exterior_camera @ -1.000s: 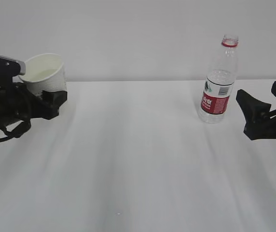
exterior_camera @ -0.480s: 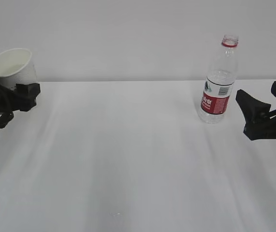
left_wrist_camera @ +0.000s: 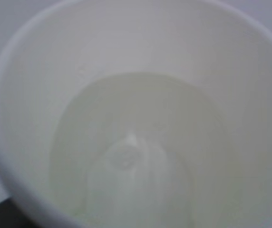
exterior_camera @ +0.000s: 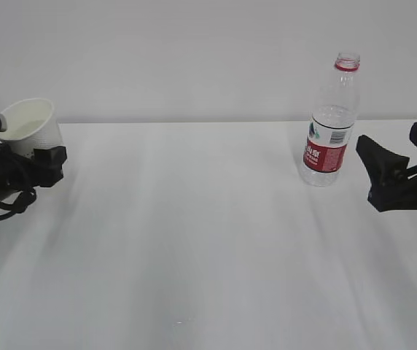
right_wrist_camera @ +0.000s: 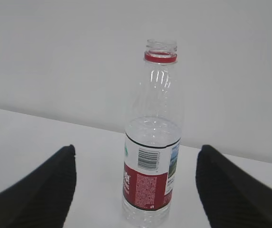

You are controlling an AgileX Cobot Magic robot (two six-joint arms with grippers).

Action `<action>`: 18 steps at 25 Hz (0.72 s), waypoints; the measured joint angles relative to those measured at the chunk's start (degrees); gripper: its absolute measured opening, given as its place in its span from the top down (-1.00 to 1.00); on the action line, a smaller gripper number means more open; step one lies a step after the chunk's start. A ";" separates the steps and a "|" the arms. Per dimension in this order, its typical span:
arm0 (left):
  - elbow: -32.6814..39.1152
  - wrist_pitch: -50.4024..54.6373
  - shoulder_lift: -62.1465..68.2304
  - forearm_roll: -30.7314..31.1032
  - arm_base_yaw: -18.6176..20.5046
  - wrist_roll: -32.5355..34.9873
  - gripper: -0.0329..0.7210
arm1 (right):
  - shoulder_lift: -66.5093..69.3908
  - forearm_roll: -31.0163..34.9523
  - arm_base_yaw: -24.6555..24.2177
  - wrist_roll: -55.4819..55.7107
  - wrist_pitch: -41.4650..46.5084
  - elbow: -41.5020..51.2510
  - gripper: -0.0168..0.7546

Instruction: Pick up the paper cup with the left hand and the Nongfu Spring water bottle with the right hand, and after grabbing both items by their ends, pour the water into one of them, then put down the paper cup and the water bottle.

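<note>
While the white surface [exterior_camera: 208,240] is lying bare between the two arms, the paper cup [exterior_camera: 30,125] is sitting tilted at the far left, clamped in the left end effector [exterior_camera: 44,157], with the water [left_wrist_camera: 140,156] shining pale inside. The ribbed clear Nongfu Spring water bottle [exterior_camera: 330,124] is standing upright, uncapped, just beyond the right end effector [exterior_camera: 383,171], whose black ridged fingers [right_wrist_camera: 45,190] are staying apart, not touching it.

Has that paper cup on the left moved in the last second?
Yes. The paper cup, held in the left gripper, has shifted left and lower, farther from the standing bottle.
</note>
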 joint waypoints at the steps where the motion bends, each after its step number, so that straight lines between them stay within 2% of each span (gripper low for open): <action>1: -0.41 -0.19 0.78 0.00 0.00 0.00 -0.52 | 0.00 0.00 0.00 0.00 0.00 0.00 -0.57; 18: -9.92 -1.59 10.81 -0.10 0.00 0.00 -0.52 | 0.00 0.00 0.00 0.00 0.00 0.00 -0.57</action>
